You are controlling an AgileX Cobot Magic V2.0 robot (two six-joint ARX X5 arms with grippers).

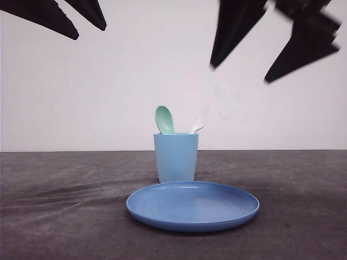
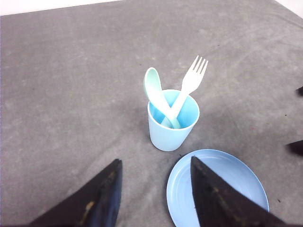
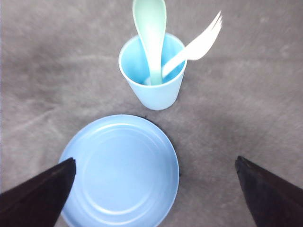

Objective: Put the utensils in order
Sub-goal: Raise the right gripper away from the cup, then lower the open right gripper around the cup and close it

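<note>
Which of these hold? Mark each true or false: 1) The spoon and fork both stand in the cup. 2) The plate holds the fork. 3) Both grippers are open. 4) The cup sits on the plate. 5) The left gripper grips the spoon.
1) True: the mint-green spoon and white fork stand crossed in the light blue cup.
2) False: the blue plate holds nothing.
3) True: the left gripper and right gripper are spread, holding nothing.
4) False: it stands on the table beside the plate.
5) False: the gripper is apart from it.
</note>
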